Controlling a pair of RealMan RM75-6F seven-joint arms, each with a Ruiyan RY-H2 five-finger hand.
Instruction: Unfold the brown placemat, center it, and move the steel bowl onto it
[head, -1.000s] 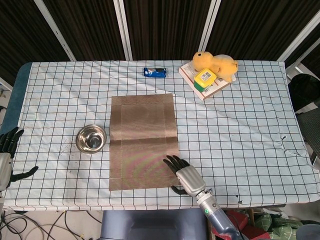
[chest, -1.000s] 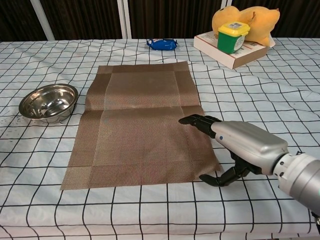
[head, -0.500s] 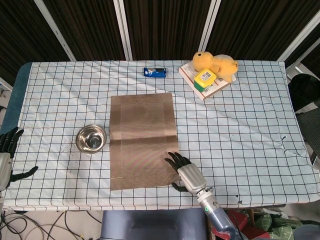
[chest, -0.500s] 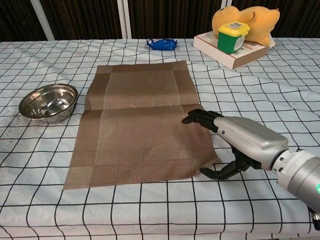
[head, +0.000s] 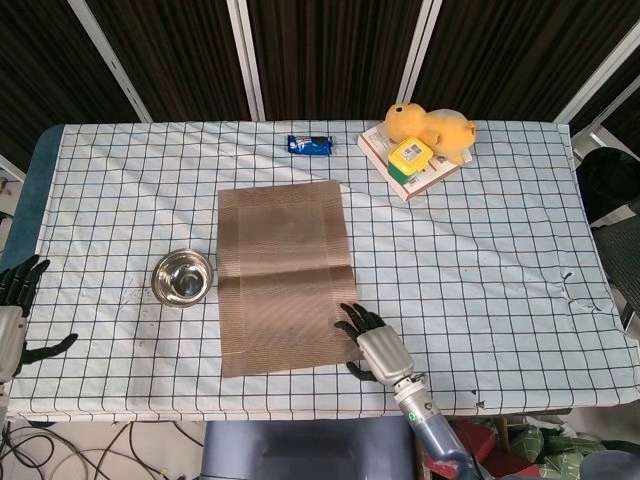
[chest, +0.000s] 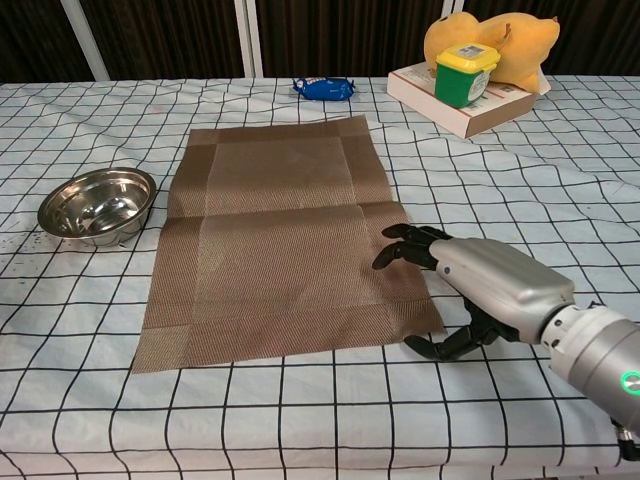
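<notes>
brown placemat (head: 284, 277) already lies unfolded and flat, a fold crease across its middle, roughly mid-table but a bit skewed. so unfolding looks done, centering is in hand or nearly done, bowl move not yet done. steel bowl (head: 182, 277) sits on the cloth just off the mat's 9 o'clock edge, apart from it, nothing in it that i can see. right hand (chest: 470, 290) is at the mat's 4 o'clock corner, fingers (chest: 400, 245) spread, tips at the mat edge, grasping nothing. left hand (head: 14, 312) is at the table's (head: 480, 250) 8 o'clock edge, released, holding nothing, well apart from the bowl. table has a white black-grid cloth, wrinkled. at 12 o'clock a blue packet (head: 309, 145); at 1 o'clock a yellow plush (head: 432, 126), a book and a yellow-lidded green tub (head: 411, 155). dark curtains behind.
</notes>
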